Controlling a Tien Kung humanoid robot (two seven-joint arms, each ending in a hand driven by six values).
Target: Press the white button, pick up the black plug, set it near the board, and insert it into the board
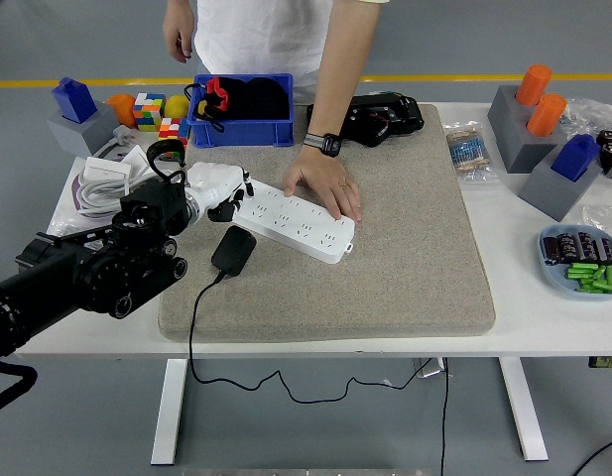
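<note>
Left hand [218, 190] at the board's [296, 220] left end, finger state unclear; black plug [232, 249] just beside.

We cannot see the white button under the left hand [218, 188]; the top edge cuts the person [276, 40] off below the chest.
</note>
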